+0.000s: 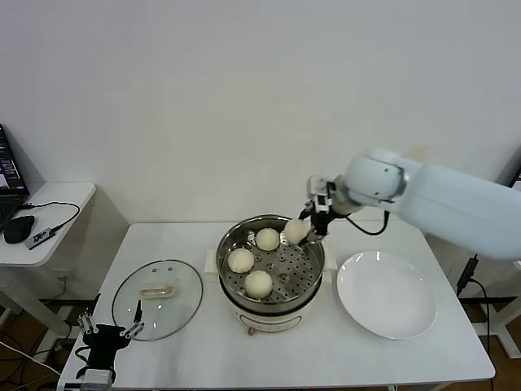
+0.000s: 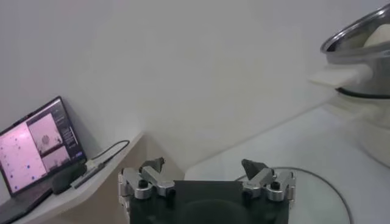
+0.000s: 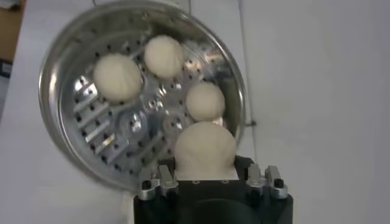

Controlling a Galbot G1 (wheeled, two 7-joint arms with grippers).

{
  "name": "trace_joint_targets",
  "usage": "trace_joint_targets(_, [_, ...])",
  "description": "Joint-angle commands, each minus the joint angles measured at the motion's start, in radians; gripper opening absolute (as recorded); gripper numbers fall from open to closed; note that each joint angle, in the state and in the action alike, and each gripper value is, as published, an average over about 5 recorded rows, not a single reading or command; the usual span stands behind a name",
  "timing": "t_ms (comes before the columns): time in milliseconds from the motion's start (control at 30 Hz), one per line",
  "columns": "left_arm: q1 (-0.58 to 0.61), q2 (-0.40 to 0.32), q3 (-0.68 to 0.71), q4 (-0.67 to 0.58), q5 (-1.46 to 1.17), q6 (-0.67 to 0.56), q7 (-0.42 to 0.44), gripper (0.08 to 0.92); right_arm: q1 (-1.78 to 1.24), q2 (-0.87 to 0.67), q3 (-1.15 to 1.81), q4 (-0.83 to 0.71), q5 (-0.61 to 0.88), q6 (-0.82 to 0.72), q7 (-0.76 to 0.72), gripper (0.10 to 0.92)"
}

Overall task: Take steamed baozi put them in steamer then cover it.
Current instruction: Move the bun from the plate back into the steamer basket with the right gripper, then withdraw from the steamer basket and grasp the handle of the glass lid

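Observation:
The steamer [image 1: 230,241] stands mid-table, a shiny steel pot on a white base. Three cream-white baozi [image 1: 241,260] [image 1: 267,239] [image 1: 259,283] lie on its perforated tray. My right gripper [image 1: 303,227] is shut on a fourth baozi [image 1: 295,230] and holds it above the steamer's far right rim. In the right wrist view that baozi [image 3: 205,150] sits between the jaws over the steamer [image 3: 61,73], with three baozi [image 3: 117,77] below. The cover [image 1: 157,298], a clear glass lid with a cream handle, lies flat left of the steamer. My left gripper [image 1: 107,331] is open and parked above the table's front left corner.
A flat white plate [image 1: 386,294] lies bare, right of the steamer. A side table [image 1: 49,204] at the far left carries a laptop, a mouse and cables. The left wrist view shows the laptop [image 2: 36,146], the cover's rim [image 2: 329,189] and the steamer's side [image 2: 359,55].

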Motion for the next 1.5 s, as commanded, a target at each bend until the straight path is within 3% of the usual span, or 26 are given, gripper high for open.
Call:
trace_joint_targets(33, [0.001,-0.003,-0.005,-0.003,-0.001,0.000,0.000,0.823,-0.066,0.111,-0.071,-0.012,0.046,-0.067,0.113,0.611])
trace_joint_targets(633, [0.001,-0.008,-0.003,0.005,-0.001,-0.004,-0.004,0.823,-0.100,0.092,-0.079,-0.033,-0.071,-0.066,0.059,0.617])
trace_joint_targets(1033, [-0.003,-0.005,-0.002,0.007,-0.002,-0.004,-0.004,0.823,-0.065,0.007,0.075,0.051,-0.001,-0.064,0.081,0.816])
trace_joint_targets(1200, [-0.013,-0.002,-0.003,0.017,-0.004,-0.004,-0.005,0.823,-0.083,-0.087,0.132,0.141,0.090,-0.030,0.248,0.823])
trace_joint_targets(1267, [-0.018,-0.001,-0.004,0.023,-0.007,-0.005,-0.006,0.823,-0.121,-0.140,0.152,0.186,0.159,0.009,0.396,0.823])
trace_joint_targets(1367, [-0.024,-0.002,-0.003,0.032,-0.009,-0.012,-0.007,0.823,-0.229,-0.223,0.208,0.246,0.262,0.106,0.638,0.823])
trace_joint_targets(1500, [-0.034,-0.003,0.004,0.040,-0.008,-0.023,-0.005,0.823,-0.489,-0.311,0.394,0.302,0.244,0.278,0.795,0.823])
